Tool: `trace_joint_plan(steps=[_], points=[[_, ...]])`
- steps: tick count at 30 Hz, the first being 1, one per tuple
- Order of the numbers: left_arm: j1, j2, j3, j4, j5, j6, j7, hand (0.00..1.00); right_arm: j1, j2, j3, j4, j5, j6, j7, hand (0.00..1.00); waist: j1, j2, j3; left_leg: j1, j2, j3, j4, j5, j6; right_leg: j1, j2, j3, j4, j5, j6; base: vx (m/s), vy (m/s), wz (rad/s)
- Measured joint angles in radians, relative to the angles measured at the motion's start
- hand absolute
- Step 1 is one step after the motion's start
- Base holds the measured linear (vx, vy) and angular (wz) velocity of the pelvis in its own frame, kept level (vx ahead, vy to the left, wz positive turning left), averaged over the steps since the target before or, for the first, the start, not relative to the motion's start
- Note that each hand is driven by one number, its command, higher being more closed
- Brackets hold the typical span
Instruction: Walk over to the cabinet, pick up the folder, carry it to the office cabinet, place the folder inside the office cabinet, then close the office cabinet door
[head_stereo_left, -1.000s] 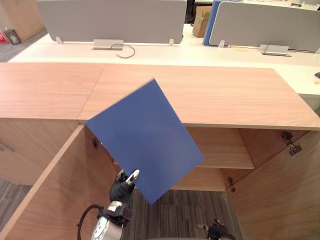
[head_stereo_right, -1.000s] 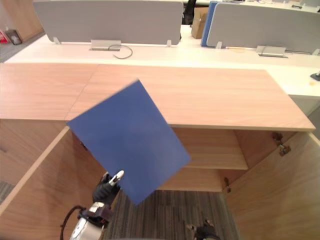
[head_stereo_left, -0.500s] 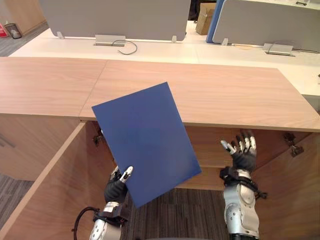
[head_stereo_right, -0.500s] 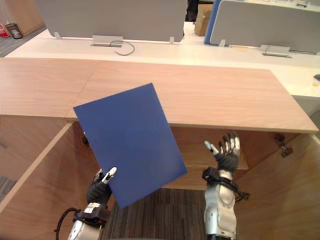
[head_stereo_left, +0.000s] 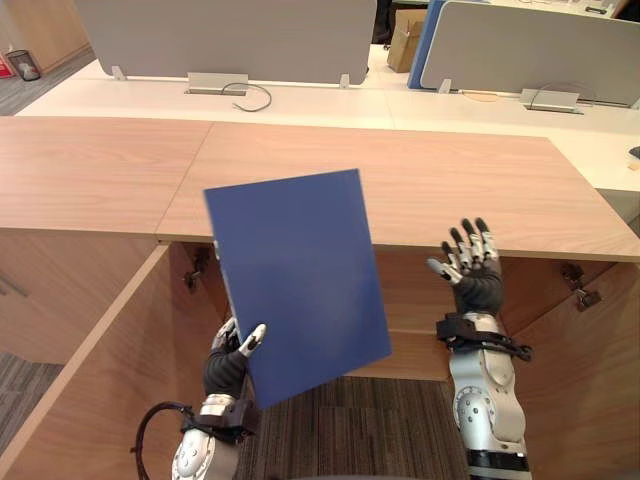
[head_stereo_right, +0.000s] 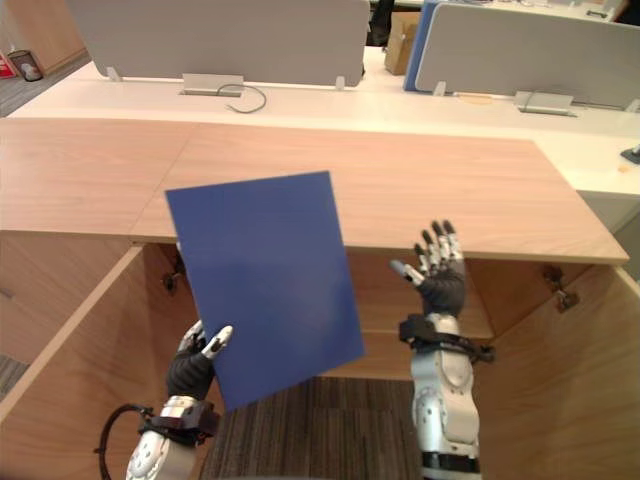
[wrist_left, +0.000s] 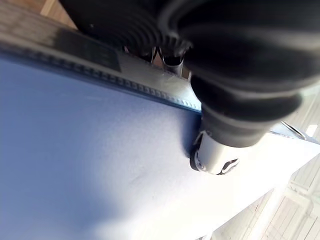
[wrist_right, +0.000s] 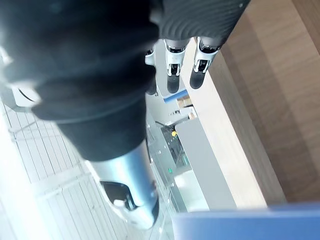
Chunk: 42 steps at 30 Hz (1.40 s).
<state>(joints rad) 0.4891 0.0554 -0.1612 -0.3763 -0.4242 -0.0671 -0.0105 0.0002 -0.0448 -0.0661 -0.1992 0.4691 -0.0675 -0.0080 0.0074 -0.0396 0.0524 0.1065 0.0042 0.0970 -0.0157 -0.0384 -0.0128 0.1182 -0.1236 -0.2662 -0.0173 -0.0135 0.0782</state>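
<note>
**Folder held up before the open office cabinet**

We see the blue folder (head_stereo_left: 295, 275) upright and slightly tilted in the air. It is in front of the open office cabinet (head_stereo_left: 412, 295) and overlaps the front edge of the wooden worktop (head_stereo_left: 450, 180). Our left hand (head_stereo_left: 228, 365) holds its lower corner, fingers and thumb pinched on it. Our right hand (head_stereo_left: 472, 280) is raised beside the folder, apart from it, fingers spread wide and holding nothing.

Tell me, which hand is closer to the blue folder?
Left. The left hand pinches the folder at its corner; the right hand is raised open beside it, apart.
</note>
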Motion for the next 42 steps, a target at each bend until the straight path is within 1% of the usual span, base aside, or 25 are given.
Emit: trace_joint_plan(steps=[2,5,8,10,13,17,21,24,25,27,31,33,34,37,38,42], points=[[-0.012,0.000,-0.010,-0.024,0.036,0.000,0.000,1.00,-0.028,-0.012,0.030,0.045,0.021,0.005,0.027,0.00,0.000,0.000,0.000,0.001,0.000,0.000,0.001,0.000,0.000,0.000,0.000,0.000,0.003,0.000,0.000,-0.02,-0.002,0.00],[-0.035,0.000,-0.032,-0.062,0.055,-0.003,-0.001,1.00,-0.060,-0.018,0.050,0.140,0.028,0.009,0.029,0.00,0.002,0.000,0.000,0.001,0.000,0.000,0.003,0.000,0.000,0.000,-0.001,0.000,0.006,0.000,0.000,-0.02,-0.001,0.00],[-0.043,0.002,-0.049,-0.095,0.087,-0.011,0.000,1.00,-0.066,-0.028,0.077,0.160,0.076,0.020,0.039,0.00,0.002,0.000,-0.001,0.001,0.000,0.000,0.004,0.000,0.000,0.001,-0.001,0.000,0.007,0.000,0.000,-0.01,-0.001,0.00],[-0.044,0.005,-0.051,-0.104,0.114,-0.013,0.002,1.00,-0.069,-0.048,0.098,0.161,0.099,0.027,0.050,0.00,0.001,0.000,-0.002,0.001,0.000,0.000,0.004,0.000,0.000,0.000,-0.001,0.000,0.007,0.000,0.000,-0.03,-0.010,-0.01],[-0.053,0.016,-0.055,-0.104,0.144,-0.014,0.002,1.00,-0.085,-0.096,0.155,0.161,0.101,0.035,0.095,0.00,-0.003,0.000,-0.002,0.002,0.000,0.000,0.004,0.000,0.000,0.000,0.000,0.001,0.007,0.001,-0.001,-0.01,-0.003,0.00],[-0.055,0.043,-0.065,-0.106,0.150,-0.039,0.003,1.00,-0.097,-0.150,0.188,0.162,0.125,0.043,0.143,0.00,-0.001,-0.001,-0.004,0.002,0.000,0.001,0.004,0.000,0.000,0.000,0.000,0.002,0.007,0.001,-0.002,0.00,0.000,0.00],[-0.055,0.064,-0.066,-0.106,0.149,-0.050,0.008,1.00,-0.136,-0.195,0.229,0.196,0.139,0.047,0.153,0.00,-0.001,-0.004,-0.012,0.001,0.001,0.010,0.003,0.000,0.000,-0.005,0.000,0.011,0.007,0.003,-0.003,0.00,0.000,-0.07],[-0.055,0.078,-0.066,-0.106,0.143,-0.065,0.016,1.00,-0.165,-0.245,0.268,0.196,0.139,0.048,0.162,0.00,-0.001,-0.007,-0.021,0.001,0.002,0.017,0.003,0.000,0.000,-0.009,0.001,0.018,0.007,0.006,-0.005,0.00,0.000,-0.07],[-0.055,0.082,-0.066,-0.106,0.140,-0.078,0.016,1.00,-0.187,-0.271,0.287,0.196,0.144,0.048,0.168,1.00,-0.001,-0.007,-0.027,0.001,0.001,0.019,0.003,0.000,0.000,-0.010,0.001,0.020,0.007,0.007,-0.006,-0.01,-0.001,-0.04],[-0.055,0.090,-0.068,-0.107,0.140,-0.090,0.016,1.00,-0.203,-0.290,0.293,0.196,0.168,0.048,0.183,1.00,0.000,-0.007,-0.033,0.001,0.001,0.019,0.004,0.000,0.000,-0.010,0.001,0.020,0.007,0.008,-0.006,0.00,0.000,0.00],[-0.054,0.122,-0.072,-0.116,0.113,-0.119,0.016,1.00,-0.222,-0.324,0.313,0.206,0.301,0.049,0.224,1.00,0.006,-0.006,-0.044,0.000,0.001,0.019,0.005,0.000,0.000,-0.010,0.001,0.020,0.007,0.009,-0.007,-0.02,-0.004,0.00],[-0.052,0.148,-0.072,-0.116,0.099,-0.121,0.016,1.00,-0.241,-0.352,0.344,0.244,0.339,0.057,0.261,1.00,0.006,-0.006,-0.055,0.000,0.002,0.018,0.006,0.000,0.000,-0.010,0.002,0.020,0.007,0.009,-0.007,0.00,0.000,0.00],[-0.052,0.153,-0.072,-0.116,0.097,-0.121,0.016,0.00,-0.242,-0.355,0.349,0.254,0.343,0.059,0.273,1.00,0.006,-0.006,-0.057,-0.001,0.002,0.018,0.006,0.000,0.000,-0.010,0.002,0.020,0.007,0.009,-0.007,0.00,0.000,0.00],[-0.050,0.189,-0.098,-0.116,0.097,-0.111,0.013,0.00,-0.243,-0.352,0.372,0.309,0.380,0.064,0.283,1.00,0.006,-0.004,-0.059,-0.002,0.001,0.017,0.007,0.001,0.000,-0.011,0.001,0.020,0.007,0.009,-0.007,0.00,0.000,0.00],[-0.046,0.207,-0.122,-0.116,0.097,-0.102,-0.003,0.00,-0.243,-0.349,0.371,0.327,0.383,0.069,0.282,1.00,0.006,-0.004,-0.059,-0.002,0.001,0.017,0.007,0.001,0.000,-0.011,0.001,0.020,0.007,0.009,-0.007,0.00,0.000,0.00],[-0.034,0.203,-0.128,-0.107,0.053,-0.094,-0.052,0.00,-0.231,-0.338,0.368,0.359,0.389,0.089,0.281,1.00,0.006,-0.002,-0.058,-0.003,0.001,0.017,0.007,0.001,0.000,-0.013,0.002,0.020,0.007,0.009,-0.007,0.00,0.000,0.00]])
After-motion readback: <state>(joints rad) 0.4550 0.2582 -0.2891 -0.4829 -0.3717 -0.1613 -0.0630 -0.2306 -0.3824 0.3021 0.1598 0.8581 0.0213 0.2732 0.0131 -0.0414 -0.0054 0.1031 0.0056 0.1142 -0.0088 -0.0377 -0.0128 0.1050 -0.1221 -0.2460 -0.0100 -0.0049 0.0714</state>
